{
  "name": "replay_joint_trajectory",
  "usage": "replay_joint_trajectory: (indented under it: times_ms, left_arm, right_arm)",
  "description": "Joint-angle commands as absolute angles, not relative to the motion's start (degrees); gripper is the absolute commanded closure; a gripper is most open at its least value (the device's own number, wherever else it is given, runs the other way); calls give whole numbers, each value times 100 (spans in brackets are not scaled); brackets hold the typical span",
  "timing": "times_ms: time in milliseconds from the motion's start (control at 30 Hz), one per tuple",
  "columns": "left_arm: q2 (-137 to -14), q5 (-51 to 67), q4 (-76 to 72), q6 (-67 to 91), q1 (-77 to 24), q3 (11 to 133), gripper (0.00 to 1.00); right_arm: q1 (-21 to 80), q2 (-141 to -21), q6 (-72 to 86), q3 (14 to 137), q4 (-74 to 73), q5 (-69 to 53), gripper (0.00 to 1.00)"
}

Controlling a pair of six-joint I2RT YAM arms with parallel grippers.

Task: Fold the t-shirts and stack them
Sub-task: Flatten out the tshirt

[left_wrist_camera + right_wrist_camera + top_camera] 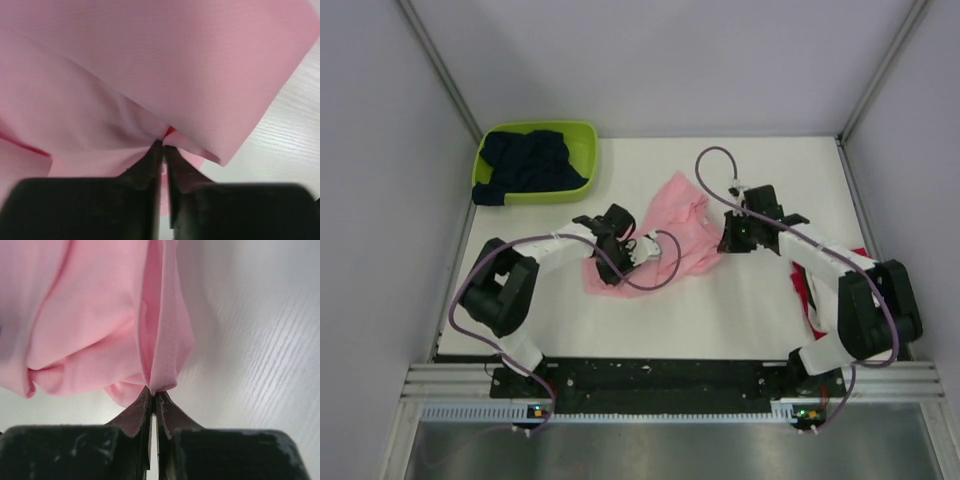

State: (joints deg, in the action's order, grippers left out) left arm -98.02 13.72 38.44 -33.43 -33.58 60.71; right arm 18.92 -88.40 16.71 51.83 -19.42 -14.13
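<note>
Left end effector: fingers nearly together, pinching a fold of the pink tee right at the tips. Right end effector: clamped tight on a hemmed edge of the same tee, cloth bunched just above the tips. Top view: the 2 sit on opposite sides of the tee, left at its near-left edge, right at its right edge. The tee lies crumpled mid-desk btw the arms.

Progress, my read: partway. Pink tee is gripped but not spread flat, no fold made, but a folded stack, red and white, sits at the right edge. Navy tee sits heaped in the green basket at far left, apparently untouched. Red tee lies folded in the stack at the right edge, partly under the right arm. White tee: folded in the same stack. So folding + stacking of the pink and navy tees is left.

In the way: left arm's purple cable loops over the tee's near part and could snag cloth on a lift. Red tee is close to the right arm and may get dragged.
</note>
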Motion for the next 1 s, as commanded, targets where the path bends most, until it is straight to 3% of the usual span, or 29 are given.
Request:
replay_joint_trajectory:
  times_ms: [0,233,400,567,733,767,833,867,967]
  left_arm:
    - [-9818,924,3996,-3228,-3322,6273,100]
    - [-8484,1564,6238,-2901,-2892,8584,100]
    - [-7568,1100,6504,-2664,-2602,9596,100]
    - [-7830,449,5549,-2505,-2128,9879,100]
    - [-9427,-313,4343,-2181,-1758,10588,100]
    - [-9996,-464,4185,-2145,-1758,10843,92]
    - [-10789,-763,3965,-2057,-1758,11466,48]
    - [-11150,-860,3946,-2057,-1758,11774,35]
    - [-11461,-521,4165,-2214,-1810,12357,30]
  right_arm:
    - [1811,-7745,1582,5712,-2126,-1029,100]
    - [1477,-6330,1021,6512,-2803,-931,100]
    - [1485,-5617,607,6960,-3286,-1598,100]
    - [1450,-5870,633,7154,-3428,-1785,100]
    - [1283,-7090,624,7566,-3393,-1477,100]
    - [1266,-7380,641,7646,-3384,-1459,100]
    - [1257,-7934,668,7857,-3358,-1546,100]
    - [1257,-8241,668,7962,-3349,-1660,100]
    - [1231,-8945,668,8182,-3331,-1749,100]
